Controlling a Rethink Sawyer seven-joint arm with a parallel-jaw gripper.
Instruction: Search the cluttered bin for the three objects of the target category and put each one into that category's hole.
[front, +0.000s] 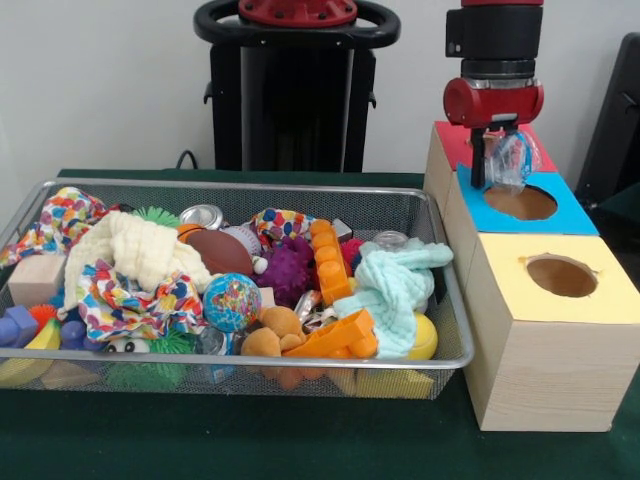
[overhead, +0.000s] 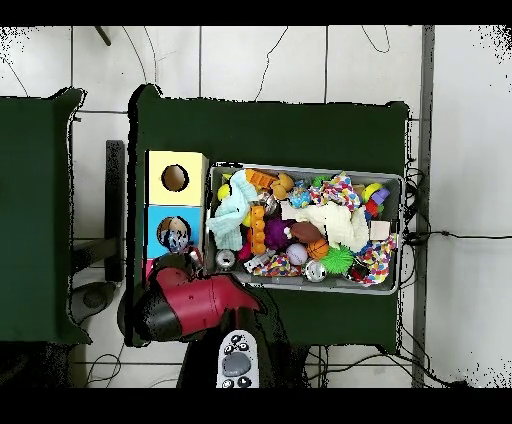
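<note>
While over the blue box: pincer (front: 497, 160) hangs from the red arm, clenched on a crumpled clear plastic piece (front: 512, 158).
Plastic piece: bluish, glinting, held just above the round hole (front: 520, 203) of the blue-topped box (front: 575, 215); in the overhead view seen as a pale glinting wad (overhead: 178, 240) over that hole (overhead: 172, 229).
Boxes: three pale wooden boxes in a row beside the bin, red-topped (front: 455, 140) farthest back, blue-topped in the middle, yellow-topped box (front: 615, 295) nearest, its own round cutout (front: 561, 276) uncovered.
Bin: silver wire mesh tray (front: 250, 186) on the green tabletop (front: 300, 440), just beside the boxes, crowded with toys.
Bin contents: globe-printed ball (front: 231, 301) near the front middle, shiny round tin (front: 202, 216) toward the back, purple spiky ball (front: 288, 270), mint cloth (front: 395, 285) at the end nearest the boxes, cream cloth (front: 135, 250), orange plastic blocks (front: 330, 262).
Other clear plastic in the bin: cannot tell for certain from either view.
</note>
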